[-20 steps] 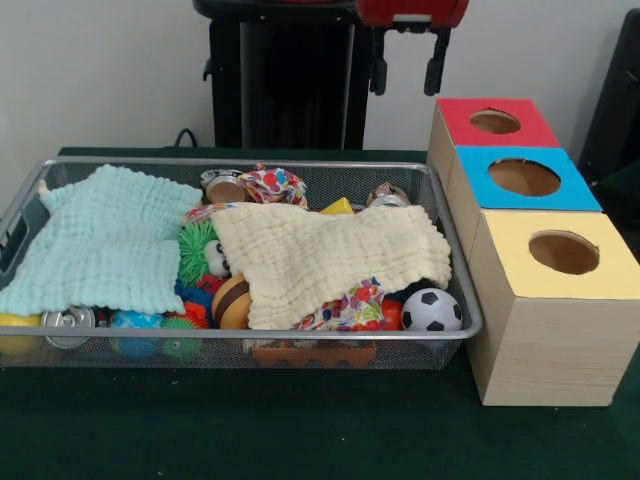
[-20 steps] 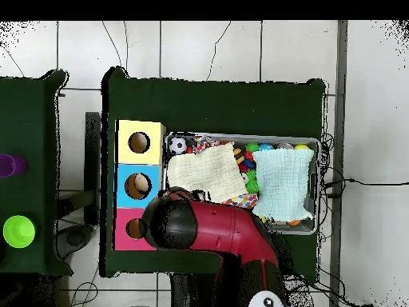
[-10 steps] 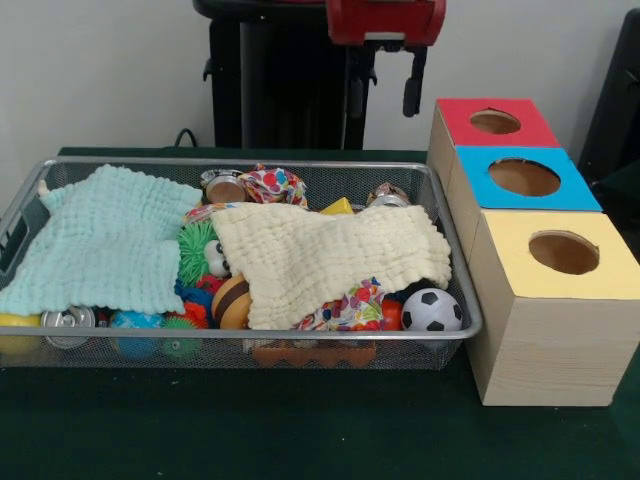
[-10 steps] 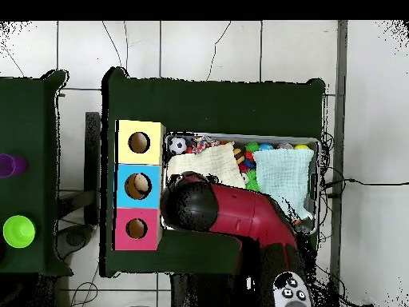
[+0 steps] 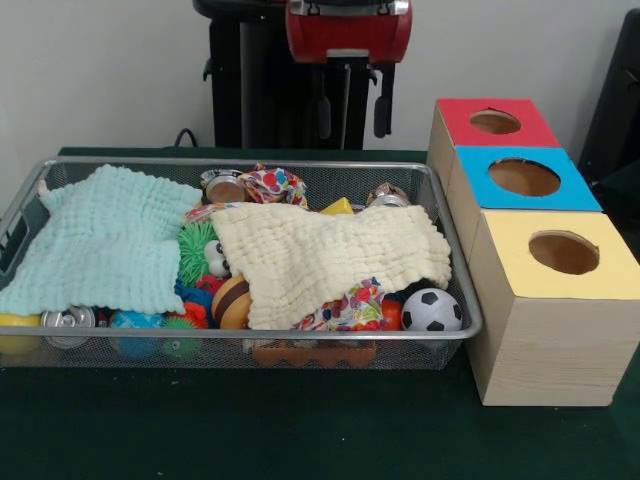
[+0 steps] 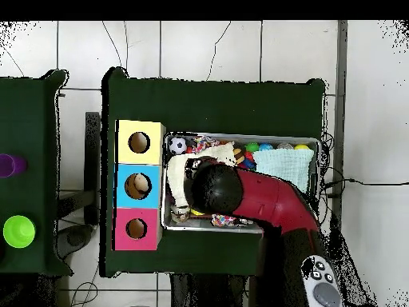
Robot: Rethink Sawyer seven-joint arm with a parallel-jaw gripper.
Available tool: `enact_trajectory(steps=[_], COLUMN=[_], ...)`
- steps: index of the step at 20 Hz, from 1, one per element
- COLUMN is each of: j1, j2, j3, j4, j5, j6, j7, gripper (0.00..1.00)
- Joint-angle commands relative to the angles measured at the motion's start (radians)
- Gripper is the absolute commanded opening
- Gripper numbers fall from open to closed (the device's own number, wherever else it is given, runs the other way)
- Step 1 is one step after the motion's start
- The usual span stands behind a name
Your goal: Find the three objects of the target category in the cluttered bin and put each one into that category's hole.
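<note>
The wire-mesh bin (image 5: 240,161) sits on the green table and is full of clutter. A mint cloth (image 5: 105,240) covers its left part and a cream cloth (image 5: 320,255) its middle. Around them show a soccer ball (image 5: 431,310), a green spiky ball (image 5: 197,250), two cans (image 5: 224,187) and patterned fabric (image 5: 278,185). My gripper (image 5: 353,112) hangs open and empty above the bin's back rim, right of centre. In the overhead view the red arm (image 6: 240,196) covers the bin's middle (image 6: 240,136) and hides the gripper.
Three wooden boxes with holes stand right of the bin: red top (image 5: 495,122), blue top (image 5: 525,178), yellow top (image 5: 560,255). The black pedestal (image 5: 270,80) stands behind the bin. A second table at the overhead view's left bears a purple cup (image 6: 8,165) and a green cup (image 6: 19,231).
The gripper has moved from beside the red-topped box towards the bin's centre, staying high and open. In the overhead view the arm has swung over the bin.
</note>
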Motion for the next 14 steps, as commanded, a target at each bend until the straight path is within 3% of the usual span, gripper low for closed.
enact_trajectory(steps=[1, 5, 14], j1=[-0.081, -0.129, -0.175], j2=[0.123, 0.199, 0.259], j3=[0.138, 0.190, 0.227], j4=[-0.189, -0.281, -0.332], j5=[-0.041, -0.064, -0.130], j6=[0.154, 0.190, 0.134], j7=[-0.118, -0.181, -0.162], gripper=[1.00, 1.00, 1.00])
